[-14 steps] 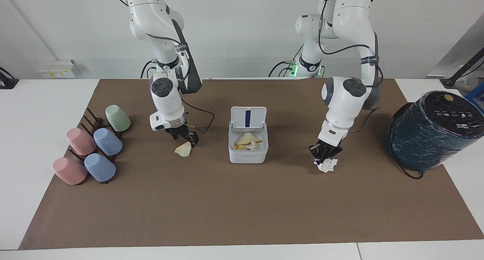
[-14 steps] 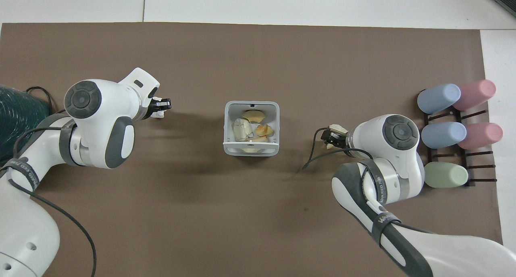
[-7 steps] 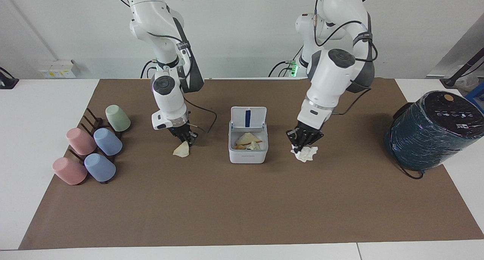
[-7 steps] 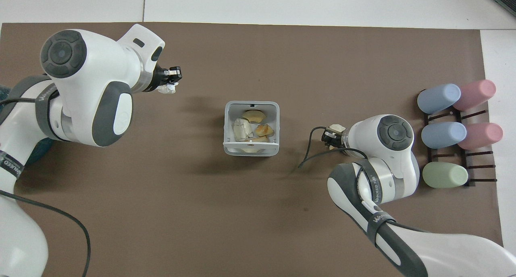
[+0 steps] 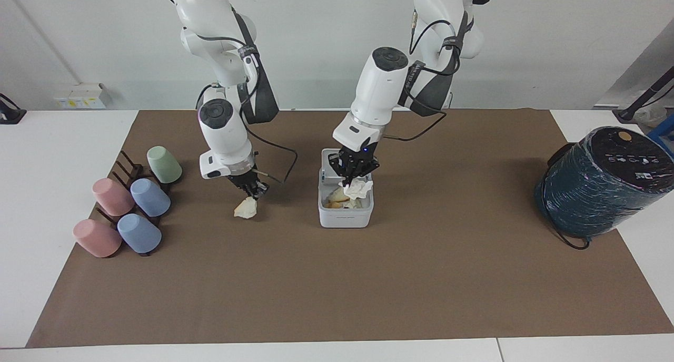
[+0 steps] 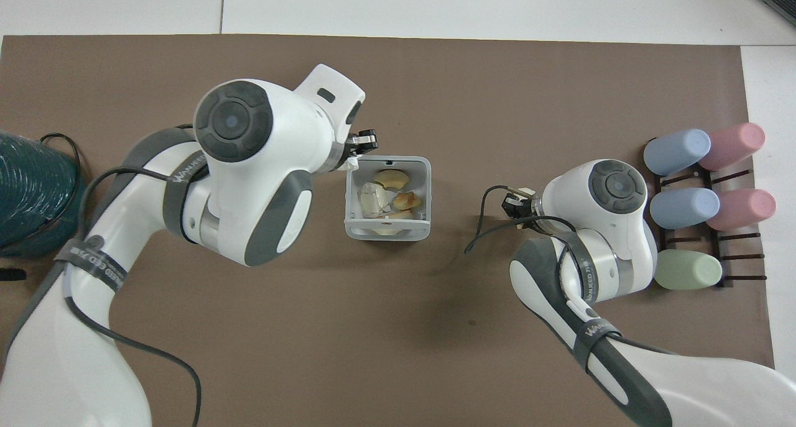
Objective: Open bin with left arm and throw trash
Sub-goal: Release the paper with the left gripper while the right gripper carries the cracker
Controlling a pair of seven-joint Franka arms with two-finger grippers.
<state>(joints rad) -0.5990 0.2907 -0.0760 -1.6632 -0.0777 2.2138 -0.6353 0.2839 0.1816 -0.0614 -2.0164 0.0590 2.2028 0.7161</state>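
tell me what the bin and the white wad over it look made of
Bin: likely plastic, smooth matte white walls with rounded corners.
Wad: probably tissue or thin paper, white and crumpled into soft wrinkles, hanging from the left gripper.

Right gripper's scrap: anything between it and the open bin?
Nothing visible. The right gripper holds the cream scrap up over bare mat beside the bin. The lid stands open. The left gripper with the tissue wad is over the bin's opening, so the drop spot is occupied for now.
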